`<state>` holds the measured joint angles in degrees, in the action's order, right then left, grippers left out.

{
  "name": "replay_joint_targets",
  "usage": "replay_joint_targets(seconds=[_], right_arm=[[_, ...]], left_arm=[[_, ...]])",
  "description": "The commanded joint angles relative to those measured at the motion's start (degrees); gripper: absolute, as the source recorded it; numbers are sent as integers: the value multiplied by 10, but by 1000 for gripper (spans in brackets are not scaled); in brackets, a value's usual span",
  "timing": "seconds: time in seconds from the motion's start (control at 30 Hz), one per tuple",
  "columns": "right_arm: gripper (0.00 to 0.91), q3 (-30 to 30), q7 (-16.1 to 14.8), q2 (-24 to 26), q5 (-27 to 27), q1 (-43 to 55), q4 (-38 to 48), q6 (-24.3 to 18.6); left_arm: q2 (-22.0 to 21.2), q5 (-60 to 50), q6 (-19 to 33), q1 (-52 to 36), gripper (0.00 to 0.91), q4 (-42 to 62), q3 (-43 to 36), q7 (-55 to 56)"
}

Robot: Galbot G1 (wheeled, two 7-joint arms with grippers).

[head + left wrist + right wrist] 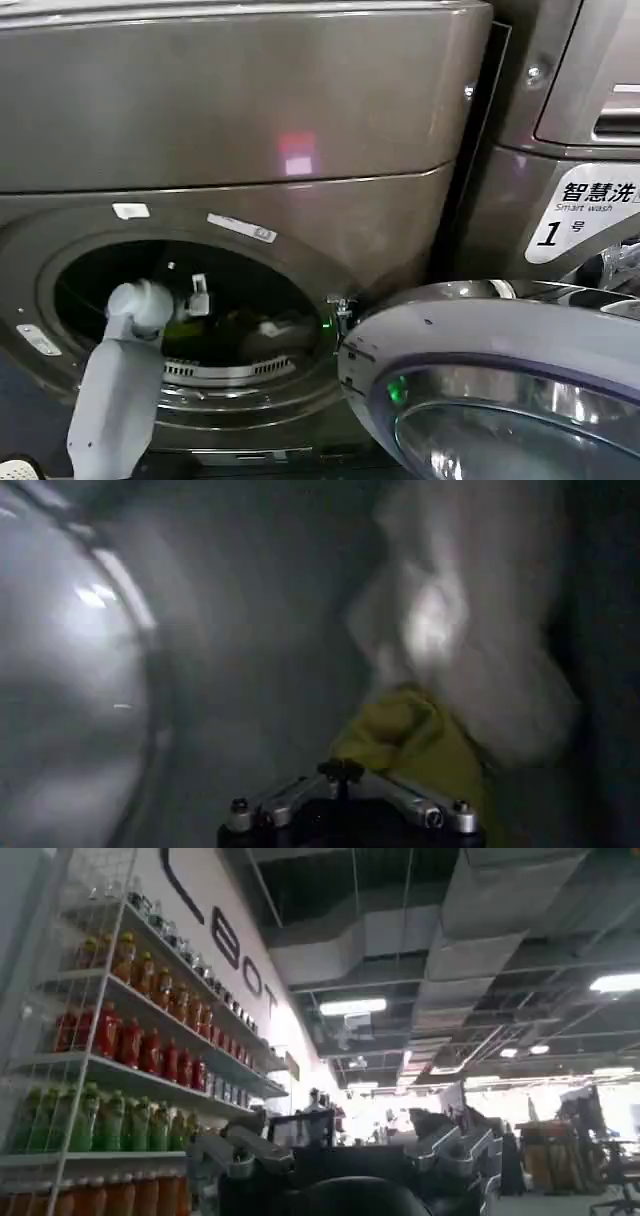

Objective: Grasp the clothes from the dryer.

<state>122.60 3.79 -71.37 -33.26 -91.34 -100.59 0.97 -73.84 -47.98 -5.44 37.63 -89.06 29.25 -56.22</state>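
Note:
The dryer [330,215] is the brown-grey machine with a wide round porthole, and its glass door [500,390] is swung open at the lower right. My left arm reaches into the drum, with my left gripper [196,300] deep inside. Its fingertips are closed together, and my left gripper [342,771] is shut on the edge of the yellow-green garment [405,735], which drapes past one finger. A pale whitish piece [460,630] hangs behind it. Inside the drum I see the yellow-green garment [185,326] and the pale piece [276,328]. My right gripper [340,1148] is open, held away and facing the room.
A neighbouring machine with a white "Smart wash" label [580,212] stands at the right, close behind the open door. The drum's metal wall [120,680] curves near the left gripper. Shelves of bottles [130,1048] stand beside the right gripper.

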Motion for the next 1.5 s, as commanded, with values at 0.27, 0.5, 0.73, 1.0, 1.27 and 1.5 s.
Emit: replay_joint_targets(seconds=[0.27, 0.5, 0.73, 1.0, 1.27, 1.5], right_arm=[[907, 1, 5, 5, 16, -4, -1, -23], [907, -3, 5, 3, 12, -1, -25, -20], [907, 3, 6, 3, 26, -5, -12, -32], [907, 1, 4, 1, 32, -7, -12, -35], [907, 2, 5, 3, 35, -6, -7, -36], [907, 12, 8, 2, 45, -4, -15, 5]], left_arm=[[-96, 299, -210, -14, 0, 8, -4, 552], [-106, 363, -222, -15, 0, -9, 3, 600], [-113, 376, -219, -16, 0, -11, 4, 612], [-116, 375, -218, -18, 0, -12, 4, 612], [-116, 373, -218, -19, 0, -9, 4, 610], [-114, 372, -217, -17, 0, -10, 2, 608]])
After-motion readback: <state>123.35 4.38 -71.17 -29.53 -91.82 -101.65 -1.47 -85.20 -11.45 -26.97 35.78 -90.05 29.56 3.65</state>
